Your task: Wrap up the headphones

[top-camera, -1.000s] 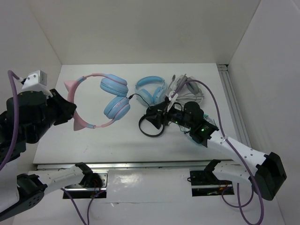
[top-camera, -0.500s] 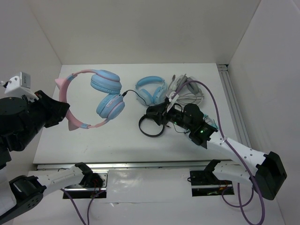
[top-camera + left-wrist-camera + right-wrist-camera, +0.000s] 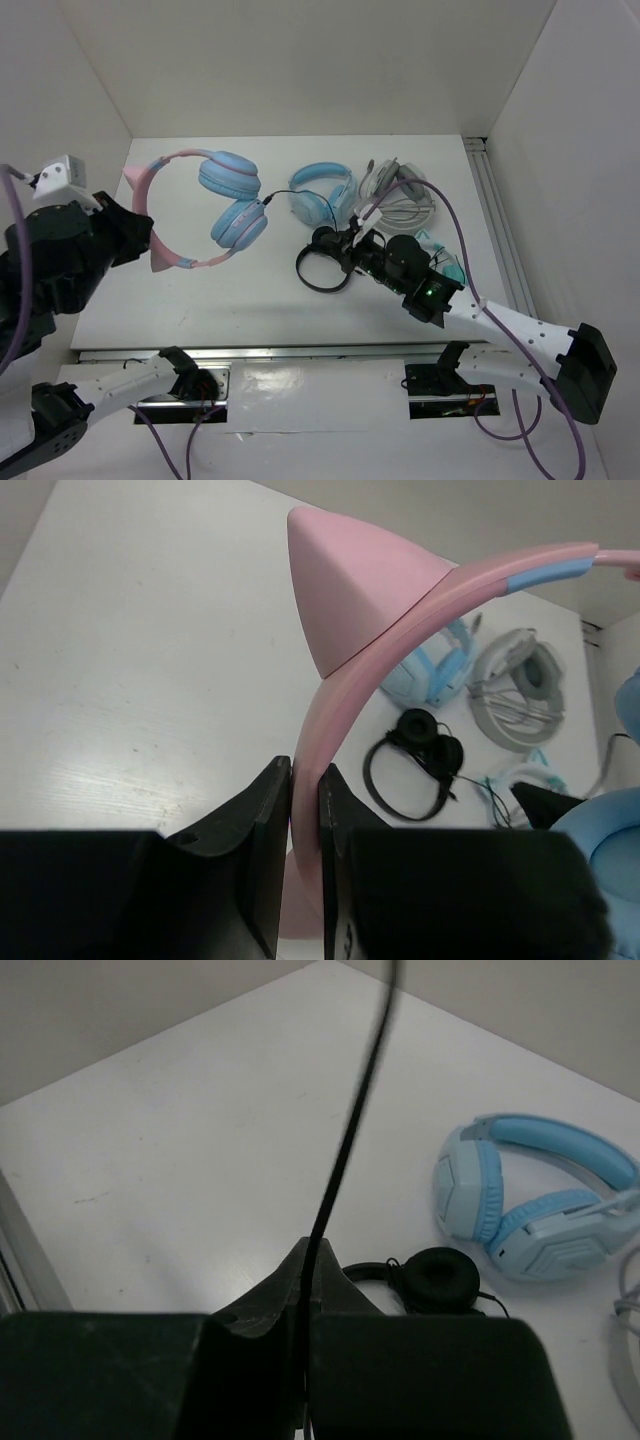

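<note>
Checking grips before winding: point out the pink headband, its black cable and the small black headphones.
pink headband (image 3: pixel 330 715), left wrist view, band below cat ear.
black cable (image 3: pixel 350 1130), right wrist view, middle of its run.
small black headphones (image 3: pixel 412 726), left wrist view, ear pad.

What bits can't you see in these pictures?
Top view: the right arm covers most of the teal pair.
Left wrist view: the right edge cuts off the cups of the headphones.
Right wrist view: the cable leaves the top edge; the right claw hides its lower end.
</note>
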